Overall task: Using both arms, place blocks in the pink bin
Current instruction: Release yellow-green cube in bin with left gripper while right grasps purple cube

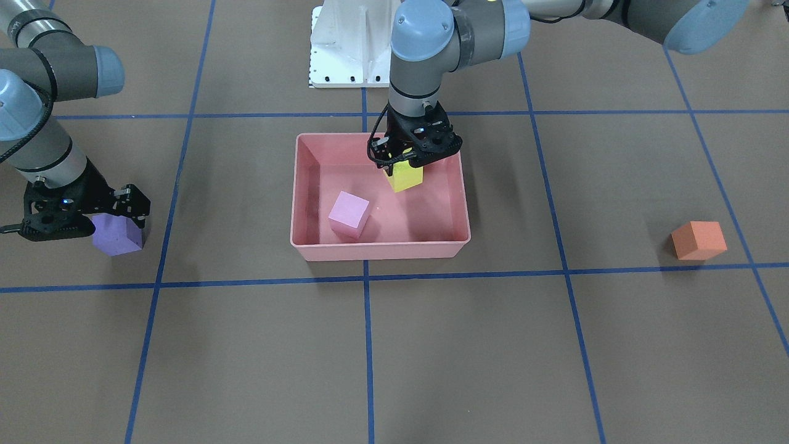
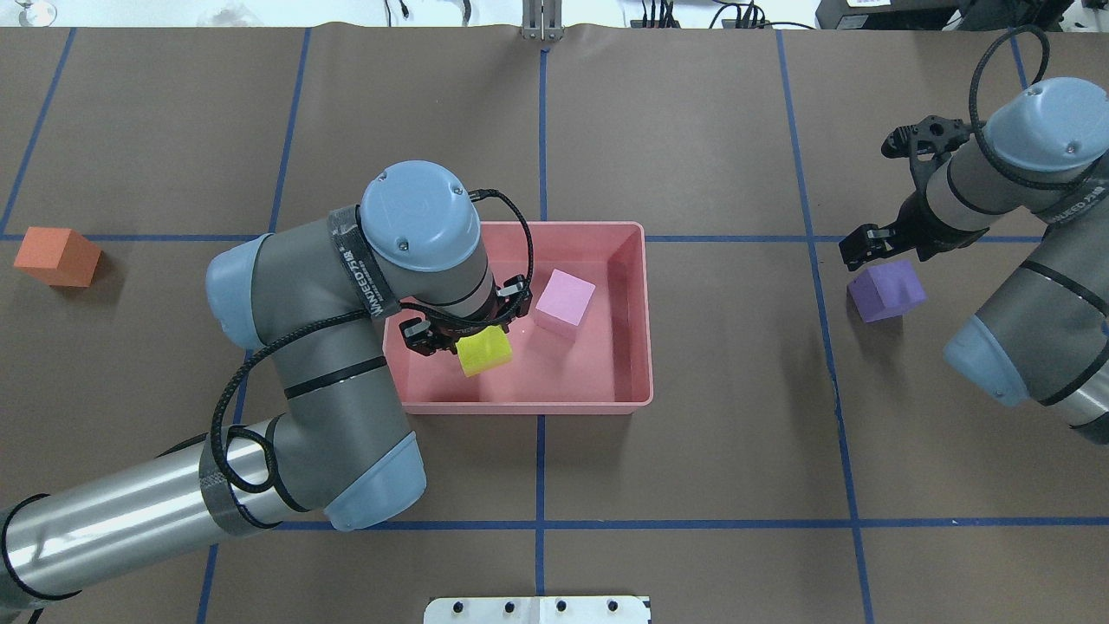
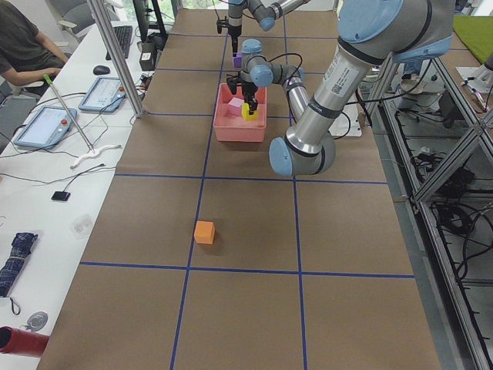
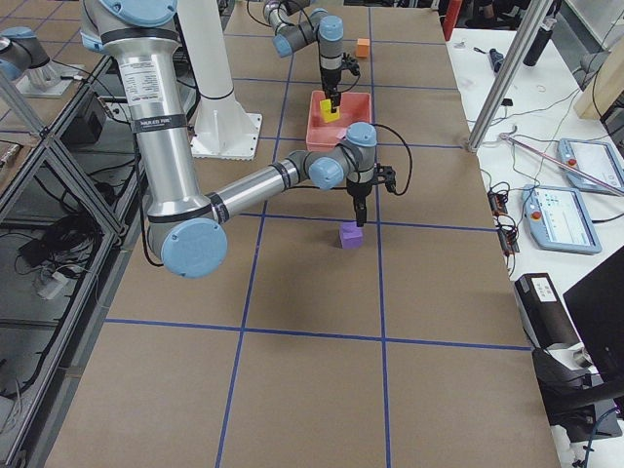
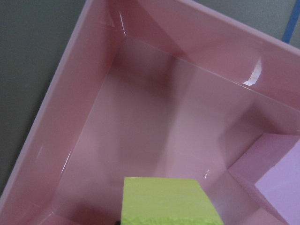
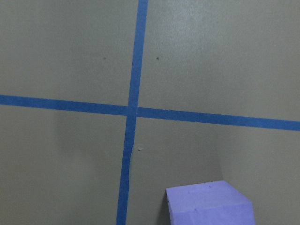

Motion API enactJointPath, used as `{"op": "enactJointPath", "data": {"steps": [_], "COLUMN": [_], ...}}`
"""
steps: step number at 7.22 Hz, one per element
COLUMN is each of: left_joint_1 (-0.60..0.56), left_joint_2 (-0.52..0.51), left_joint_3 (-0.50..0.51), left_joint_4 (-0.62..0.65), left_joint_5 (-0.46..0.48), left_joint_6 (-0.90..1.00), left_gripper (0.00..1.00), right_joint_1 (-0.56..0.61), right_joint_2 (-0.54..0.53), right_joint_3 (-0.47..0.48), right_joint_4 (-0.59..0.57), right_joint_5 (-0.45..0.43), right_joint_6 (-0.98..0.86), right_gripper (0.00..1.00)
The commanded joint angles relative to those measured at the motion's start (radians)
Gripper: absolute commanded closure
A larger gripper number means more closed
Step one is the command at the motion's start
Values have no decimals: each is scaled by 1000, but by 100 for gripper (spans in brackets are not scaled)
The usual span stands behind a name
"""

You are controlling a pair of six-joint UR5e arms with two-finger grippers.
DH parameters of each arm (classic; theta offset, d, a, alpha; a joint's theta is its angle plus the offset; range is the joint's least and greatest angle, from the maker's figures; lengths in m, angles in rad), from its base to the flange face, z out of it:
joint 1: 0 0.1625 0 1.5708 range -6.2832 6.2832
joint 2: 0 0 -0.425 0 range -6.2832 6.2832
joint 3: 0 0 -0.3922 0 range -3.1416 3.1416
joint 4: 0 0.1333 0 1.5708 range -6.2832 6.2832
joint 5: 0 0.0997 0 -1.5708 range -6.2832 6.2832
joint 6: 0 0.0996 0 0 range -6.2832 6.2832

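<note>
The bin (image 2: 637,260) sits in the middle of the tabletop (image 2: 693,485), straight ahead of the pedestal base (image 2: 537,609). Inside it, toward the robot's left and the near wall, the held block (image 2: 483,351) sits between the fingers (image 2: 429,340) of the left gripper (image 1: 404,165). The loose block (image 2: 564,301) rests on the bin's floor just to the held block's right and farther from the robot, apart from it. Well to the bin's right, the right-hand block (image 2: 885,290) lies on the tabletop, under the right gripper (image 1: 80,223). Far to the bin's left, the left-hand block (image 2: 56,256) lies on the tabletop.
</note>
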Motion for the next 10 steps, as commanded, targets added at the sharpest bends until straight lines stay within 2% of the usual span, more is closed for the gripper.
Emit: {"op": "enactJointPath", "data": {"steps": [1, 6, 7, 8, 9, 10], "left_joint_1": [11, 11, 11, 9, 2, -26], "left_joint_2": [-3, -2, -2, -3, -6, -5], "left_joint_3": [1, -5, -8, -9, -23, -98], "left_joint_4": [2, 2, 3, 3, 3, 2], "left_joint_5": [26, 28, 28, 28, 28, 25], "left_joint_6": [-2, -4, -4, -5, -4, -2], "left_gripper": [1, 1, 1, 1, 1, 1], "right_joint_1": [-43, -90, -104, -107, -106, -103], "right_joint_2": [-3, -37, -35, -25, -22, -20], "right_joint_3": [-10, -26, -50, -58, -57, -37], "right_joint_4": [-15, -17, -12, -12, -12, -12], "right_joint_5": [-55, -130, -140, -129, -117, -88], "right_joint_6": [-17, -37, -33, -28, -27, -25], "right_gripper": [0, 0, 3, 57, 100, 100]}}
